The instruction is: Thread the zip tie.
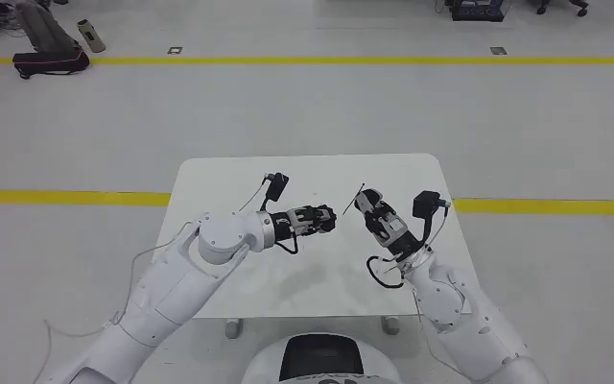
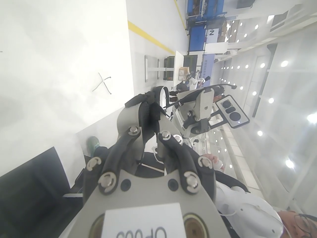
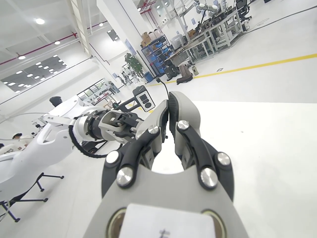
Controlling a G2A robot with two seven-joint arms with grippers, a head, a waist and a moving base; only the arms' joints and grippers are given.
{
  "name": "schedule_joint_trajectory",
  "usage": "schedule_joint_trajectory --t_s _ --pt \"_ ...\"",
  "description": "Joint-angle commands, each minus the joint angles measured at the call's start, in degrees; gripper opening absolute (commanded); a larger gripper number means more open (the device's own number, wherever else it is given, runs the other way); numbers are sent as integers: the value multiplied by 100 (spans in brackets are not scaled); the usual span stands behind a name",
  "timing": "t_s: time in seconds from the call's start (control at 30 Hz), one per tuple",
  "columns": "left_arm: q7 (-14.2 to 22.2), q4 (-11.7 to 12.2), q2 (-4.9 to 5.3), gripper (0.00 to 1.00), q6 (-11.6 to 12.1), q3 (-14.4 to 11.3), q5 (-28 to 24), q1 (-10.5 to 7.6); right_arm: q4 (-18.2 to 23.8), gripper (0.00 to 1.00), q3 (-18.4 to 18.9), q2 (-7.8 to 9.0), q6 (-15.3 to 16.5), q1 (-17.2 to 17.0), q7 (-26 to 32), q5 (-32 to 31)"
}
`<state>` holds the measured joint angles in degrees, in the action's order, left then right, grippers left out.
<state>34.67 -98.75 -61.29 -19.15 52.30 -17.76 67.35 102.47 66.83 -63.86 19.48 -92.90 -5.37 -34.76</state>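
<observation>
Zip tie (image 3: 166, 89) is pinched in the right tool (image 3: 169, 105). Its pads are clenched on the strap, and a free length sticks out past the tips, above the table (image 1: 240, 173). Judgement: gripped low so the free end can be aimed.

Left tool (image 1: 324, 221) hangs just beside and facing it, with fingers (image 2: 125, 121) closed. Cannot tell whether anything sits between them. Judgement: both tools are held over mid-table so the threading is done in the air, where neither end drags.

Table is white and matte. Room is a pale workshop floor with a yellow line (image 1: 288, 60); workbenches (image 3: 218, 33) stand behind.
</observation>
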Motion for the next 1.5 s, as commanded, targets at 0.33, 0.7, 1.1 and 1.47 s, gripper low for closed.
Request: schedule_joint_trajectory --t_s 0.33,0.7,1.1,1.47 --pt "0 0 0 0 0 0 0 0 -199 0 -336 132 0 266 -216 102" --pt "0 0 0 0 0 0 0 0 -259 0 -502 253 0 357 -341 171" --pt "0 0 0 0 0 0 0 0 -316 0 -644 348 0 417 -591 195" --pt "0 0 0 0 0 0 0 0 -401 0 -771 411 0 494 -724 211"
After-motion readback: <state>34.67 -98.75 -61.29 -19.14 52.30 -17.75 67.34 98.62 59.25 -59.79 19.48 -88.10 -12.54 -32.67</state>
